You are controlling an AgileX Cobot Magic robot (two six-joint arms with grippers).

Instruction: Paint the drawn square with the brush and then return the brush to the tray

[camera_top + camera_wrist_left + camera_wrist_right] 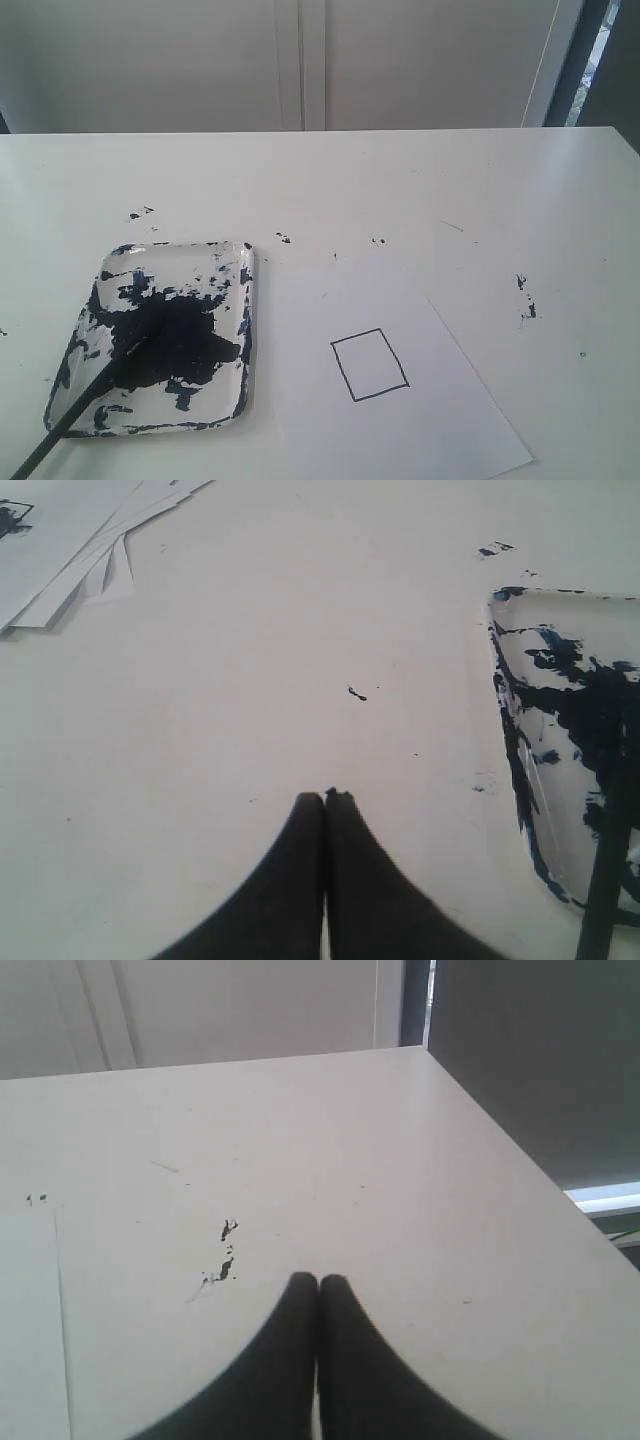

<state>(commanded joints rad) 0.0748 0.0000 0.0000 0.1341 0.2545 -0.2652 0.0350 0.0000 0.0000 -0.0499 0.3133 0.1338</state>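
Note:
The drawn square (369,364) is a thin black outline with a white interior on the sheet of paper (400,420). Left of it stands the tray (238,330), smeared with dark blue-black paint. The brush (75,415) lies across the tray's near left corner, its tip in the paint blotch and its black handle running off the frame's lower edge. In the left wrist view the tray (515,770) and brush handle (605,880) show off to one side of my left gripper (325,797), which is shut and empty. My right gripper (318,1279) is shut and empty over bare table. Neither gripper appears in the exterior view.
Small dark paint specks (525,298) dot the white table (420,190). A stack of white sheets (70,550) lies beyond the left gripper. The table's right edge (520,1160) drops off near the right gripper. A white wall stands behind the table.

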